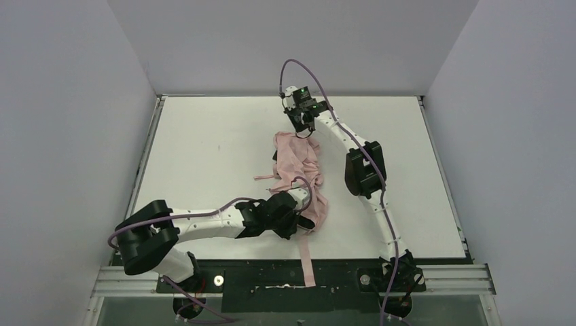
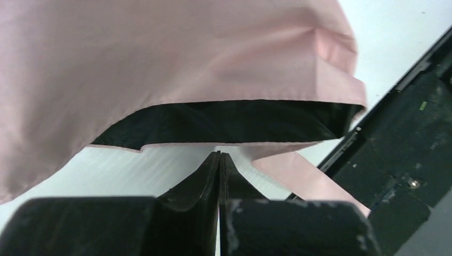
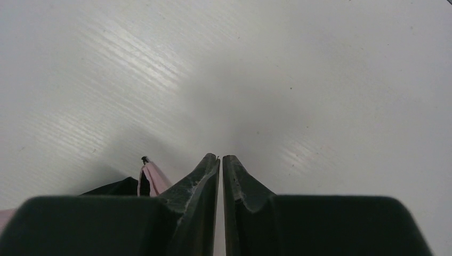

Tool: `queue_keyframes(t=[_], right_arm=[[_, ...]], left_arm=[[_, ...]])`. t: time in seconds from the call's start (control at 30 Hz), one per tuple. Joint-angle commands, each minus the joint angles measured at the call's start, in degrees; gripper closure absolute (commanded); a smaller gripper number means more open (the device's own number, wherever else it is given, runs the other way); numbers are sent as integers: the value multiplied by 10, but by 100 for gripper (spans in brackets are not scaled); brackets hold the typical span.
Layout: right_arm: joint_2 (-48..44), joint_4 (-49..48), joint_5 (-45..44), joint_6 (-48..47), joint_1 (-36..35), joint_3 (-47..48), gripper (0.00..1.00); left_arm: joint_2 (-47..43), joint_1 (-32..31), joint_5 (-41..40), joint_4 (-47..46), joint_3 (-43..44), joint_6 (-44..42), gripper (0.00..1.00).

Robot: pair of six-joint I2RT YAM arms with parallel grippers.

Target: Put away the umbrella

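Pink and crumpled, the umbrella (image 1: 299,173) lies collapsed near the middle of the white surface (image 1: 204,149), stretched roughly from far to near. Its canopy is bunched in loose folds, pale pink outside, with black lining showing wherever an edge turns up. A long pink strip (image 1: 307,261) trails from its near end, runs off the near edge of the surface and lies across the black base plate (image 1: 258,275) between the two arms.

From where I stand, the left arm reaches in low from the left, and the left pincer (image 1: 303,217) sits right at the near end of the bundle. Its wrist camera shows the two fingers pressed flat together with nothing between them. Their tips are just below a lifted hem of the canopy, whose black underside hangs over the white surface.

The right arm stretches up the right side and bends back, putting the right pincer (image 1: 303,128) at the far end of the umbrella, just beside the cloth. Close up, its fingers stand almost together with only a thin slit between them, and I can see nothing caught there. They point at bare white surface. Just left of them a rib tip (image 3: 144,159) pokes up with a sliver of pink cloth and a bit of black lining beside it, clear of the fingers
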State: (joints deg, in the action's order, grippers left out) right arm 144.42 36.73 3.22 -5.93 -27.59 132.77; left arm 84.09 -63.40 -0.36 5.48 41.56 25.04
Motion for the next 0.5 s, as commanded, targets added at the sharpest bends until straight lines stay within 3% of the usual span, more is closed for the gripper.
queue_keyframes(t=[0.0, 0.33, 0.47], right_arm=[[-7, 37, 32, -15, -4, 21, 89], [-28, 120, 54, -24, -3, -25, 89], [-48, 136, 101, -26, -4, -66, 89]], left_arm=[[12, 3, -42, -15, 28, 4, 100], [73, 45, -54, -46, 40, 18, 100], [86, 63, -59, -79, 31, 26, 100]])
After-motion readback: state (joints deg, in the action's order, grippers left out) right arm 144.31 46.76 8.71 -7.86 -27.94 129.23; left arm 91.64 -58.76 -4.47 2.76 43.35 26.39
